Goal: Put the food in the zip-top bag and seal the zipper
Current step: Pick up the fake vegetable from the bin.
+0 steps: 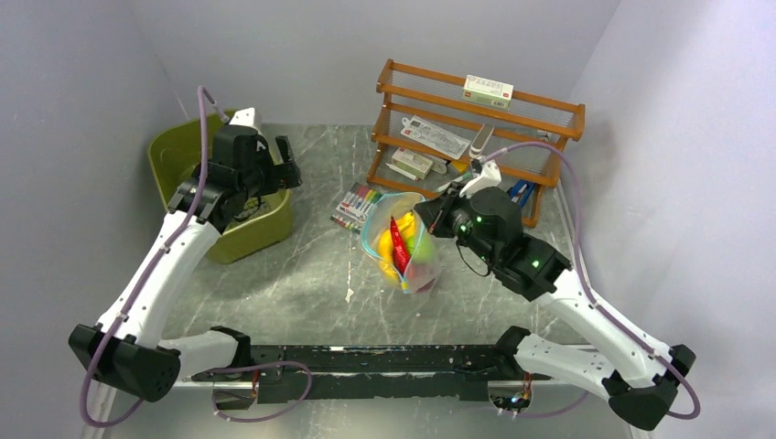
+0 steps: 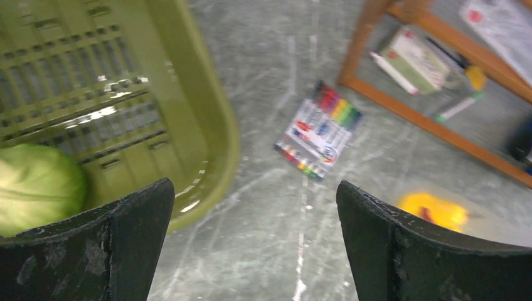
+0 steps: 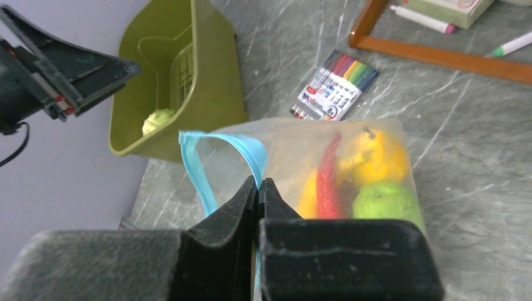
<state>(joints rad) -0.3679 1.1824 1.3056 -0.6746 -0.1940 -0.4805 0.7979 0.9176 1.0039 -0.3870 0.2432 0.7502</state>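
Note:
The clear zip-top bag [image 1: 404,251] stands at the table's middle with its mouth open. Its teal-blue zipper strip [image 3: 213,144] curves round the opening. Inside are a red chili [image 3: 326,179], a yellow-orange piece [image 3: 376,157] and a green round piece [image 3: 386,200]. My right gripper [image 3: 258,183] is shut on the bag's teal rim and holds the mouth up. My left gripper [image 2: 254,207] is open and empty, above the rim of the olive-green tub [image 1: 238,233]. A pale green round piece [image 2: 37,185] lies in the tub and also shows in the right wrist view [image 3: 157,119].
A pack of coloured markers [image 1: 357,203] lies behind the bag. A wooden rack [image 1: 476,128] with boxes and pens stands at the back right. Grey walls close in on both sides.

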